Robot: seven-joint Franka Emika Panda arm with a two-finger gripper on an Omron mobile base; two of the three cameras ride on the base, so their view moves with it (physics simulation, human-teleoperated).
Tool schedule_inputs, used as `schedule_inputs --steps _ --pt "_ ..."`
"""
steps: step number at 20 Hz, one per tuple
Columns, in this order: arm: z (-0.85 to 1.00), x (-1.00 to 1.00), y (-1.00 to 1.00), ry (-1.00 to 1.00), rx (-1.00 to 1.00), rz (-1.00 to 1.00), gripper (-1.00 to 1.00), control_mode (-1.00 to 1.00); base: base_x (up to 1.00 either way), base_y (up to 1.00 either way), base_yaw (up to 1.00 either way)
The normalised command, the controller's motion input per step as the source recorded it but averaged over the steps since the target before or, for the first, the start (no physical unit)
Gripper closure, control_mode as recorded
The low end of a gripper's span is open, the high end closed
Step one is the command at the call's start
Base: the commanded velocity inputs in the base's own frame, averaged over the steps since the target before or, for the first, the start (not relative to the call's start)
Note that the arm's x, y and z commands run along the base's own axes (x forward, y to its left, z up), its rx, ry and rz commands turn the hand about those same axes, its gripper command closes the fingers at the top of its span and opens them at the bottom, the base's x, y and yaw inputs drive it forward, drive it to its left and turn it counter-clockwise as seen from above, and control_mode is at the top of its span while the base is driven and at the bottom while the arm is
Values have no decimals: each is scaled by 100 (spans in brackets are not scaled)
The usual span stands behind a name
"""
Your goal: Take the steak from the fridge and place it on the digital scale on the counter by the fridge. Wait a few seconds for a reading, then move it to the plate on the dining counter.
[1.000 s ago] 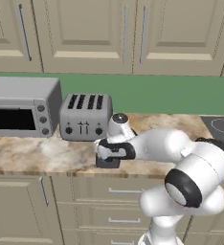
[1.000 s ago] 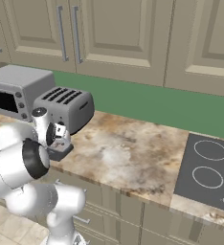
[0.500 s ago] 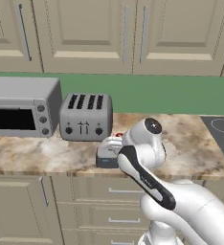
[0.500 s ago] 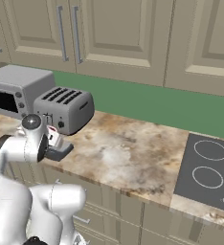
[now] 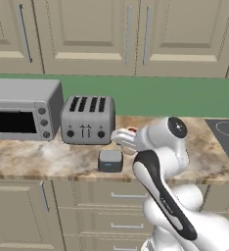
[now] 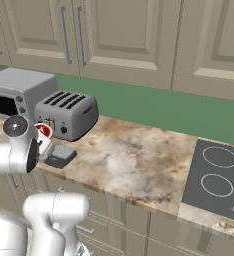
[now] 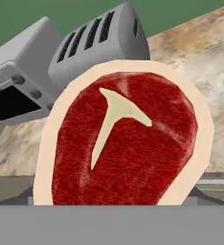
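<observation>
Grey steel first: at the left of the counter (image 5: 33,157) the oven (image 5: 21,110) and, just beside it, the toaster (image 5: 87,120) stand as they did a second ago, so the base has not driven. In front of the toaster's right end sits the scale (image 5: 110,160), near the counter's front edge, and here is the change: a second ago the hand was pressed down over it, half a second ago the hand was lifting with red showing at the scale, and now its grey top is bare. Just right of it and higher, the gripper (image 5: 125,138) hangs clear of the scale with the steak (image 7: 123,148) in it. From the hand camera the slab stands on edge right before the lens, its tan rim whole, the toaster and oven behind it. The fingertips themselves are hidden, but the meat is up in the air at the hand with nothing under it, so I judge the jaws clamped on it at a wide spread. The arm has also folded back toward the base. Further right the marbled top runs bare to the hob (image 5: 226,135). For the task, this reads as the weighing step over and the carry begun. What is left is the trip to the plate on the dining counter, which will probably need the base to turn away from this wall.
</observation>
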Motion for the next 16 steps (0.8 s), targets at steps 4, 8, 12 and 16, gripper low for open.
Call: schedule_inputs --steps 4,8,12,16 --pt "100 -38 0 14 1 -14 100 -100 0 0 0" --pt "100 -38 0 18 0 -12 100 -100 0 0 0" --pt "83 -58 -5 17 -3 -5 100 -100 0 0 0" --pt "19 -54 -43 18 -14 0 100 -100 0 0 0"
